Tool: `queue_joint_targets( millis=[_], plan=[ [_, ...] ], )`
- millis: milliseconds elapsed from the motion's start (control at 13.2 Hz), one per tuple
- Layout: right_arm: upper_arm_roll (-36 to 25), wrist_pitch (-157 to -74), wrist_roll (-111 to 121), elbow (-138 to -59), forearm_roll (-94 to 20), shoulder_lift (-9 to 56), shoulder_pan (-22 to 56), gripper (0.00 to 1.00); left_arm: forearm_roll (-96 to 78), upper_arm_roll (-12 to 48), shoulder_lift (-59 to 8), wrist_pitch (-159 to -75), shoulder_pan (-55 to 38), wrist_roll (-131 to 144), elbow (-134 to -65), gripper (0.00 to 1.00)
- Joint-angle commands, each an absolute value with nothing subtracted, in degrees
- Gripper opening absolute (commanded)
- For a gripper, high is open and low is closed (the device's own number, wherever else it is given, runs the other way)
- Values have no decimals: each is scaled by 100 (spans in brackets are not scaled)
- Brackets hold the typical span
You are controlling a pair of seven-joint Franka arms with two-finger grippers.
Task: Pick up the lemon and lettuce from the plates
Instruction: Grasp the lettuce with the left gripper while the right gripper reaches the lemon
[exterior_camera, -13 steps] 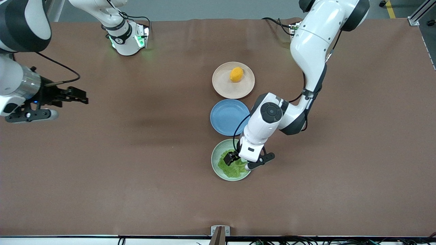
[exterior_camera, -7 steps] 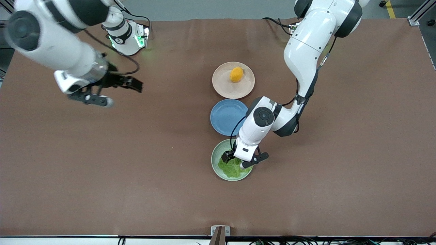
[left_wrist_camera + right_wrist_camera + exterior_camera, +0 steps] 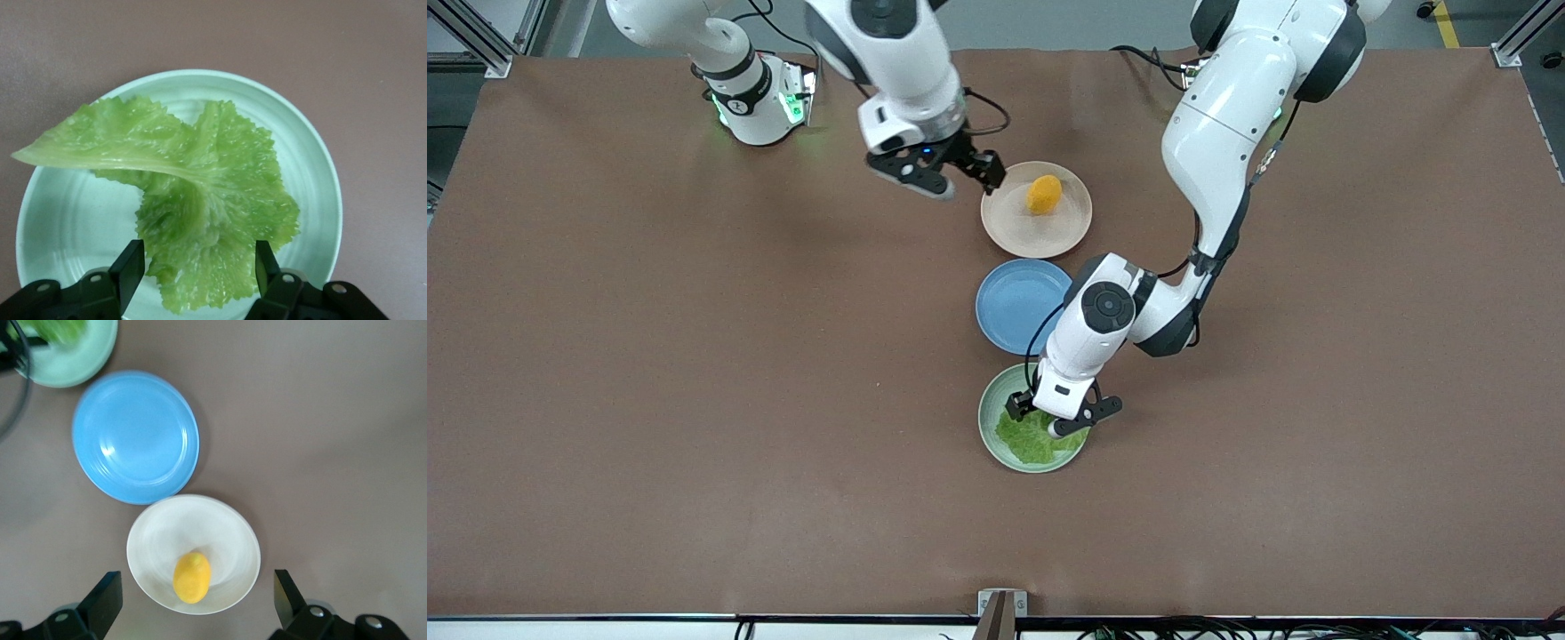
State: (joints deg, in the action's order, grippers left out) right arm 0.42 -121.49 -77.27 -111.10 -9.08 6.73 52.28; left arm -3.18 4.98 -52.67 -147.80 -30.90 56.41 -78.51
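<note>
Right gripper [image 3: 966, 174], black two-finger, hangs over bare brown table [image 3: 694, 356] just beside the pale beige-pink round plate [image 3: 1014, 233]; fingers spread wide, holding nothing. One small oval yellow-orange lemon [image 3: 1044, 194] lies on that plate, off the fingertips toward the left arm's end. Three plates in a row: beige-pink, glossy blue round plate [image 3: 1014, 307], pale mint green round plate [image 3: 991, 425]. Left gripper [image 3: 1040, 421] low over the mint plate, fingers [image 3: 131, 267] parted either side of the one crinkled bright green lettuce leaf [image 3: 200, 207], not closed on it. Leaf rests on the mint plate.
</note>
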Motion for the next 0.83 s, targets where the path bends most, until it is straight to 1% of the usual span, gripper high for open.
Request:
queue_joint_targets(
  millis=[0, 76, 152, 303, 379, 607, 759],
  plan=[
    [-61, -12803, -8829, -11101, -249, 1403, 5991, 100, -334, 448, -5273, -14748, -3138, 5607, -7849, 75],
    [-70, -13032, -9198, -11074, -63, 1676, 6212, 100, -343, 448, -5273, -14748, -3138, 5616, -7866, 73],
    [-62, -13147, -9515, -10970, 139, 1966, 6362, 100, -343, 457, -5273, -14748, -3138, 5616, -7875, 68],
    [-70, -13341, -10026, -10724, 333, 2511, 6600, 100, -343, 457, -5273, -14748, -3138, 5616, -7875, 52],
    [-70, -13507, -10159, -10644, 377, 2696, 6627, 100, -343, 457, -5265, -14748, -3138, 5616, -7875, 45],
    [-70, -14244, -10169, -10635, 378, 3066, 6714, 100, -351, 457, -5256, -14748, -3138, 5625, -7875, 26],
    [-70, -14335, -10160, -10548, 387, 3242, 6829, 100, -352, 457, -5212, -14722, -3138, 5634, -7875, 19]
  ],
)
